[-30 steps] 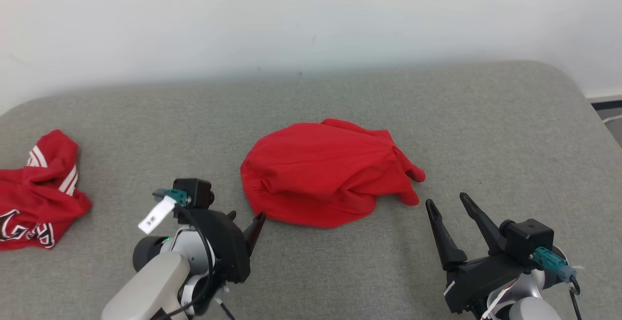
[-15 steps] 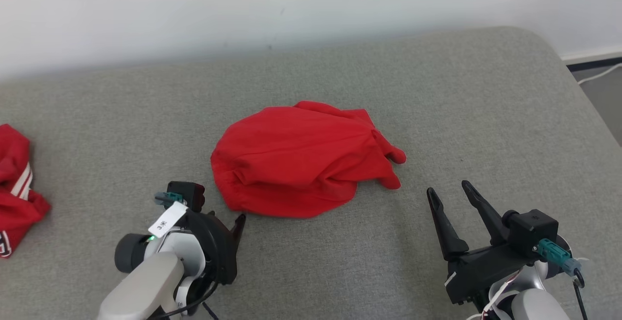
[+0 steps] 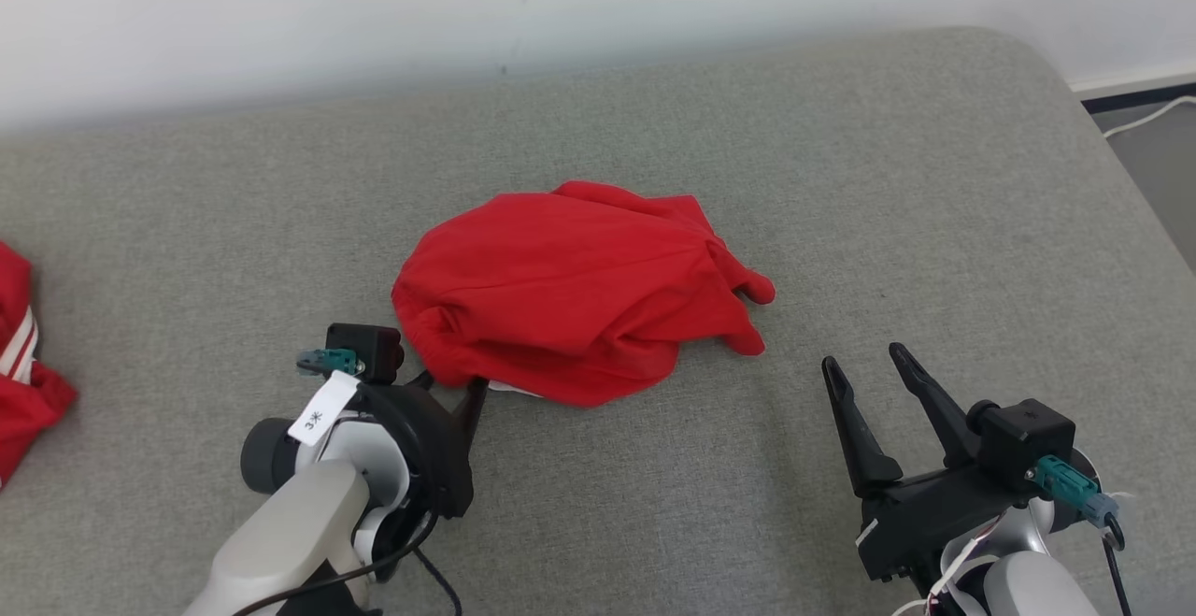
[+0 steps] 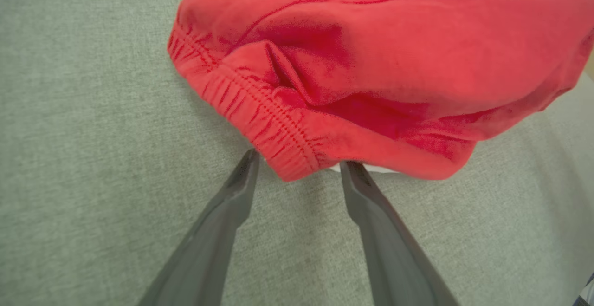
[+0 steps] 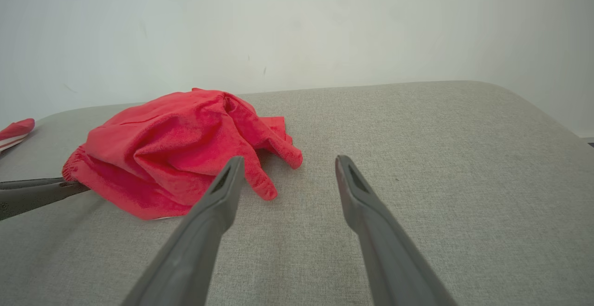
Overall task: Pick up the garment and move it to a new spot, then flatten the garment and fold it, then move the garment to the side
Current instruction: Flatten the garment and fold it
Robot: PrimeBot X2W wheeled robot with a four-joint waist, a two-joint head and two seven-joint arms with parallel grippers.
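Left gripper sits low at the near-left edge of the red garment, its pale forearm reaching up from the lower left of the head view with the wrist rolled so the camera block faces upward. Its jaws stand wide apart, closed on nothing. In the left wrist view the two fingertips of that gripper straddle the ribbed elastic hem of the garment; one tip lies bare beside the hem and the other touches the cloth edge (a sliver of white shows under the fabric there).

The garment lies crumpled in a rounded heap near the middle of the grey cushioned surface, one loose end trailing toward the right.

Right gripper is at the lower right, well apart from the heap, fingers pointing up and slightly left, spread wide and empty. A second red garment with white stripes lies at the far left edge.
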